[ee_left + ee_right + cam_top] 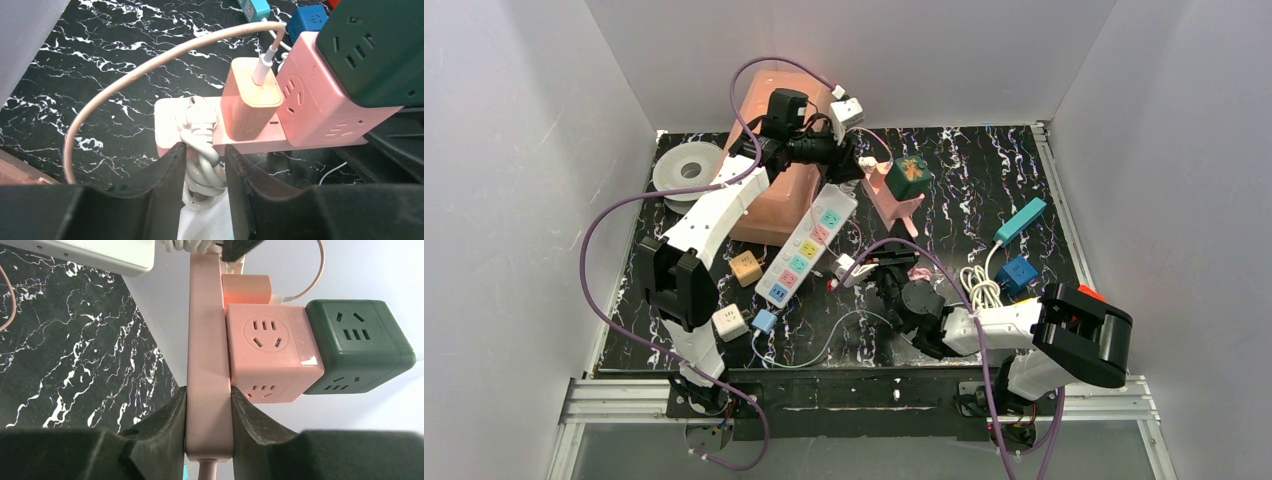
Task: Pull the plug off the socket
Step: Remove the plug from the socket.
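**Left gripper on the white plug, right gripper bracing the strip**

The left gripper point(205, 150) has a dark finger on either side of the wound white cord that trails off the white plug point(200, 116). In the left wrist view both fingers point(172, 175) look to be touching the bundle. I read it as closed on the plug by its cord, not on the plug's body.

The plug sits in the socket face of the pink power strip point(166, 114), at the strip's end farthest from the right gripper. Just beside it along the strip stands a peach charger point(248, 102). Next comes a pink cube socket point(320, 102), with a green cube point(375, 47) stacked on it.

The right gripper point(207, 392) is clamped on the strip's opposite end, where the strip's own pink cord leaves. One finger is on the socket face and one on the back.

The move turns on one relation. The strip's long axis runs from the right gripper toward the left one, while the plug stands out across that axis from the socket face. So the pull probably has to go straight away from that face, not along the strip, with the right arm holding firm. The left arm is the one already at the plug. With the hold on the cord, the wraps could slip or loosen before the pins come free.
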`<state>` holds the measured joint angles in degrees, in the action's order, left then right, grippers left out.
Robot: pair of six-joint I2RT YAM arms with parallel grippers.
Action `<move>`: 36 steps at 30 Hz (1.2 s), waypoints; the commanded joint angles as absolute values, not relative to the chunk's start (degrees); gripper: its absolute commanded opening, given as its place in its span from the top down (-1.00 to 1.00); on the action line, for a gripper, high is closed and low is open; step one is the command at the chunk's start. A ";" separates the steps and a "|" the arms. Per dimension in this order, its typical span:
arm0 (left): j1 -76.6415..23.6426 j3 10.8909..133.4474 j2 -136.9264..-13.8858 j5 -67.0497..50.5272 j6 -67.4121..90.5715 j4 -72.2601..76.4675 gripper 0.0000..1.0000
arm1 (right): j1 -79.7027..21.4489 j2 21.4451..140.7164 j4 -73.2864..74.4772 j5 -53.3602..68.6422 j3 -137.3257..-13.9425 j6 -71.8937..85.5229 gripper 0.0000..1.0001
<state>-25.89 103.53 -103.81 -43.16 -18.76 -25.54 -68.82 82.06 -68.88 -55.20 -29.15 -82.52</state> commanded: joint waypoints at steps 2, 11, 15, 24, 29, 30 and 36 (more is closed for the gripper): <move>-27.04 105.91 -103.80 -42.93 -20.69 -29.54 0.61 | -69.69 80.95 -85.37 -53.91 -34.52 -85.98 0.97; -27.23 106.79 -103.98 -42.25 -21.09 -30.94 1.00 | -70.68 80.01 -72.39 -62.12 -40.46 -69.62 0.59; -27.19 106.97 -103.77 -42.84 -20.65 -30.94 1.00 | -72.30 73.68 -47.09 -61.13 -42.66 -49.96 0.26; -27.16 107.37 -103.14 -43.38 -19.98 -30.06 1.00 | -74.59 70.03 -28.88 -59.00 -44.56 -34.48 -0.54; -27.17 107.19 -102.60 -43.46 -19.81 -29.41 1.00 | -74.98 63.35 -8.25 -51.16 -48.50 -19.16 -0.64; -27.21 107.20 -102.55 -43.46 -19.69 -29.30 1.00 | -74.91 61.62 -6.11 -49.55 -49.26 -17.27 -0.65; -27.21 107.23 -102.47 -43.39 -19.16 -28.92 1.00 | -71.72 50.48 7.51 -37.13 -55.79 -3.55 -0.70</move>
